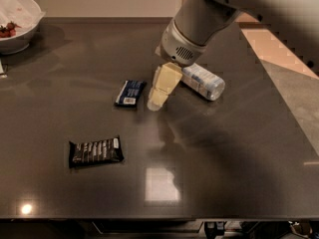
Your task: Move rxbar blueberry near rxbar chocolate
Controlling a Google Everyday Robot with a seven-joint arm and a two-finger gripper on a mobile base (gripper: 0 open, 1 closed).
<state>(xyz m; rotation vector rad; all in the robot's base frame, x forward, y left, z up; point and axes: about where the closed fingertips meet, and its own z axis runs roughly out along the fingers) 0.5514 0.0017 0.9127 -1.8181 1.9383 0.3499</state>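
rxbar blueberry [130,93], place: lying flat around the middle of the bench [239,153], farther back than the black bar and well apart from it.
rxbar chocolate [95,151]: nearest item, front left; flat black wrapper with rows of white lettering and a white patch at its right end.
rxbar blueberry, look: small dark-blue rectangle, white text along it, white label patch at its near end; long axis runs front to back, slightly tilted.
claw [155,103]: cream-coloured, pointing down, just right of the blue bar and apart from it; nothing visibly in its grip; it is wide open.
bottle [204,82]: clear plastic, on its side, behind and right of the claw.
bowl [20,36]: white, far left corner, reddish pieces inside.
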